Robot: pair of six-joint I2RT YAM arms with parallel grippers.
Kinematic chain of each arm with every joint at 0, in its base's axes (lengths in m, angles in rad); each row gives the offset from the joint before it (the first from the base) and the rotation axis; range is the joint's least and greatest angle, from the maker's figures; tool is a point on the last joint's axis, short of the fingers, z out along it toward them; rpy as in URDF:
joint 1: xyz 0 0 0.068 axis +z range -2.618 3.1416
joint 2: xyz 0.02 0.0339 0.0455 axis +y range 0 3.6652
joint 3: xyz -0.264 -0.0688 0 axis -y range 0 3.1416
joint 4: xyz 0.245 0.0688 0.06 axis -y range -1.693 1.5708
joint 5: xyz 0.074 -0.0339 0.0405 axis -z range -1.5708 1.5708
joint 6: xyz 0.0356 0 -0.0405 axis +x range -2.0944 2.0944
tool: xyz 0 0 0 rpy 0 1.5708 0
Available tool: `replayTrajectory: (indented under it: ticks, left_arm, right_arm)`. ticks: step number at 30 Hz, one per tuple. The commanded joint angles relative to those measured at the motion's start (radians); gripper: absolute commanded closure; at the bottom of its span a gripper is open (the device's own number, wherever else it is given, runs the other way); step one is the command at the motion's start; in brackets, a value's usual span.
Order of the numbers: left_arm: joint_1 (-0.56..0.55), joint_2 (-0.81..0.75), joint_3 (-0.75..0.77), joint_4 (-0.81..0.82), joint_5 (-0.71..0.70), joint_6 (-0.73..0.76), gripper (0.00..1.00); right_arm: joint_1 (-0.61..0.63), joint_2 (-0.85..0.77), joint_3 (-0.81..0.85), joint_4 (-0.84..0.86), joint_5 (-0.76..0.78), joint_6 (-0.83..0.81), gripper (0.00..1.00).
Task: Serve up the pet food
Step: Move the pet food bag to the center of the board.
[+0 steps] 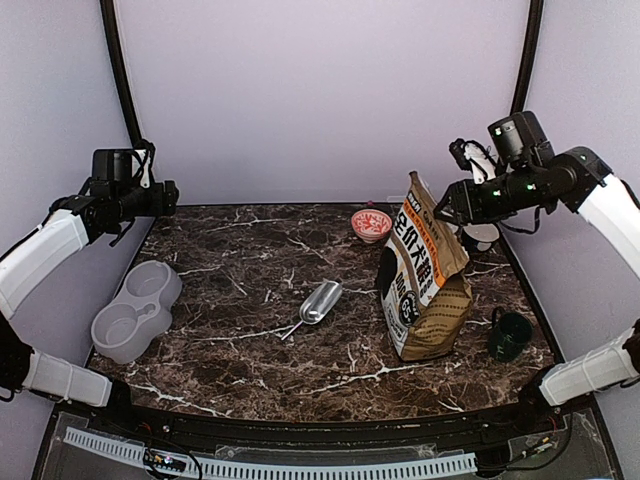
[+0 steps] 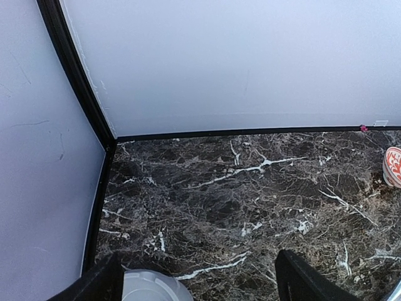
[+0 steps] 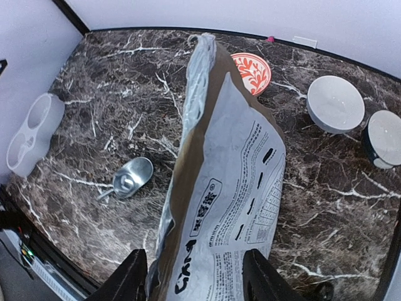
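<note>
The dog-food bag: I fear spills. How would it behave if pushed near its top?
The bag would probably flex rather than move whole: its upper part is creased and bent. It looks bottom-heavy, the base bulging on the table, so likely stable low down. Standing tall with its mouth open, a hard shove might still tip it.

I get soft, even light from overhead, bright throughout, with a faint lilac cast on the walls [image 1: 320, 100]. The table [image 1: 260, 250] carries a mild sheen, the scoop [image 1: 318, 302] a small glint, and the bag [image 1: 425, 280] throws only a weak shadow. My left wrist view looks softer, and the left gripper's fingers [image 2: 301, 282] are dark blurs. The right wrist view bends the table's edges.
</note>
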Motion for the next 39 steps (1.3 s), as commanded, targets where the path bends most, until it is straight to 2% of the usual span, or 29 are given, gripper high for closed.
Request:
replayTrajectory:
  ticks: [1, 7, 13, 32, 39]
  left_arm:
    - [-0.003, -0.013, -0.012, 0.018, -0.004, 0.013, 0.14]
    - [-0.002, -0.003, -0.012, 0.021, 0.031, 0.02, 0.15]
    - [-0.004, 0.004, -0.009, 0.019, 0.056, 0.024, 0.15]
    - [-0.024, 0.0, -0.01, 0.015, 0.101, 0.035, 0.17]
    - [-0.078, 0.007, 0.002, -0.01, 0.31, 0.095, 0.17]
  right_arm:
    - [0.006, -0.012, -0.023, 0.018, 0.0, -0.02, 0.59]
    - [0.006, -0.018, -0.017, 0.062, 0.002, -0.028, 0.87]
    - [0.006, 0.007, -0.007, 0.128, -0.028, -0.027, 1.0]
    - [0.006, 0.164, 0.145, 0.276, 0.031, -0.042, 1.0]
    - [0.006, 0.204, 0.143, 0.363, 0.078, -0.033, 1.0]
